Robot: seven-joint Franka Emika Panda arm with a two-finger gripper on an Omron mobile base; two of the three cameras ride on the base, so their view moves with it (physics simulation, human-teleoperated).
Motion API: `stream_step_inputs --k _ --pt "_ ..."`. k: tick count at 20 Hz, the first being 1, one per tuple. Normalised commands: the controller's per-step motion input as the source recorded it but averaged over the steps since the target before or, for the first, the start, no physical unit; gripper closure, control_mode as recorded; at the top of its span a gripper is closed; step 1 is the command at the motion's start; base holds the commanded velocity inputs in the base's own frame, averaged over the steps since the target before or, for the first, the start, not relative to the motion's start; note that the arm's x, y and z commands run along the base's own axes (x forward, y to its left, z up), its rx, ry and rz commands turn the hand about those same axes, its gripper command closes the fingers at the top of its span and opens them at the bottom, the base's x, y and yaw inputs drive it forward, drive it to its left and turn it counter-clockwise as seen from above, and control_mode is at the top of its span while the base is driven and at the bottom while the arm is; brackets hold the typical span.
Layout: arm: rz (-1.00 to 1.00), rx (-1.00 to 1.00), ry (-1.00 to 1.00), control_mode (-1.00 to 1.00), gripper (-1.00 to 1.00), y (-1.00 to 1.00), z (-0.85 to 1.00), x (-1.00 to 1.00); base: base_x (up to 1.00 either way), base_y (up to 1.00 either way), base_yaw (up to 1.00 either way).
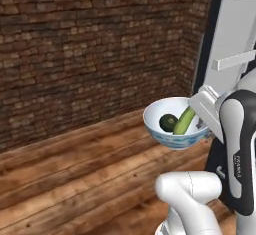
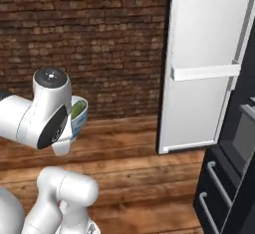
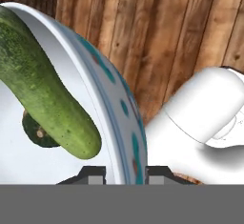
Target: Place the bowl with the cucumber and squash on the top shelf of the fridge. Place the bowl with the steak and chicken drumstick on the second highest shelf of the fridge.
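Nearest the hand camera, the dark fingers [image 3: 121, 174] pinch the rim of the round white blue-patterned bowl [image 1: 175, 124], carried level above the wooden floor [image 1: 85, 174] with long green cucumber [image 1: 184, 121] and dark-green squash [image 1: 168, 123], the open fridge's pale door [image 2: 204, 68] well off rightward

White bowl [image 1: 173, 124] (blue pattern on its outer wall), light-green cucumber [image 1: 184, 121], dark-green squash [image 1: 168, 122], brown plank floor [image 1: 75, 174].
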Motion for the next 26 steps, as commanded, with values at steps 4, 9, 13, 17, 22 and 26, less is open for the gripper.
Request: stream_step_inputs --k 4,9,13,17,22,26 --pt "0.0 0.0 0.0 1.0 1.0 0.0 0.0 0.0 0.73 0.5 -0.7" --pt "0.0 0.0 0.0 1.0 1.0 0.0 0.0 0.0 0.27 0.25 -0.83" --pt "0.0 0.0 0.0 1.0 1.0 0.0 0.0 0.0 0.01 0.0 -0.91" --pt "0.0 0.0 0.0 1.0 1.0 0.0 0.0 0.0 0.18 0.01 -0.87" --pt "0.0 0.0 0.0 1.0 1.0 0.0 0.0 0.0 0.61 0.17 -0.61" --pt "0.0 0.0 0.0 1.0 1.0 0.0 0.0 0.0 0.58 0.16 -0.25"
